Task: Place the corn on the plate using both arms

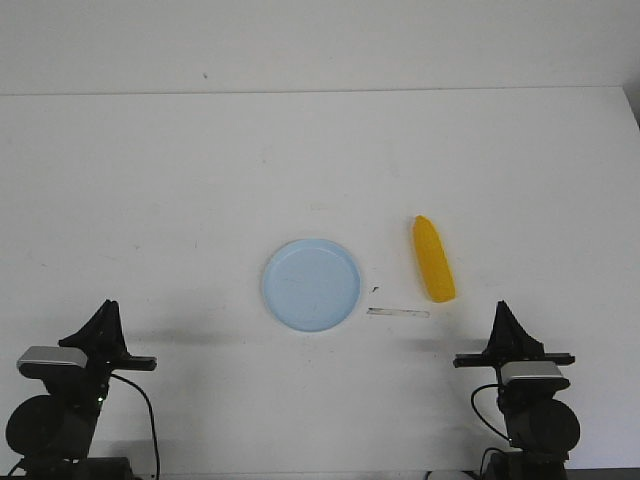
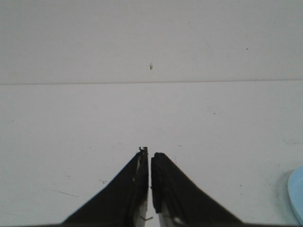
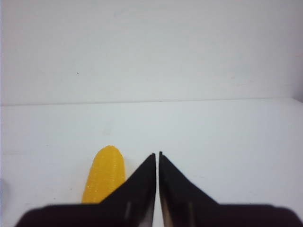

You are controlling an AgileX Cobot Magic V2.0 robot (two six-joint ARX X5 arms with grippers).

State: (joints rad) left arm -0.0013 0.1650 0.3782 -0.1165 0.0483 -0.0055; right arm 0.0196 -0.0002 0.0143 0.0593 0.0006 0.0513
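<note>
Both grippers, left (image 1: 103, 312) and right (image 1: 503, 315), rest closed and empty; the corn (image 1: 433, 258) lies right of the plate (image 1: 311, 284), so the right should open wide and grasp mid-cob.
</note>
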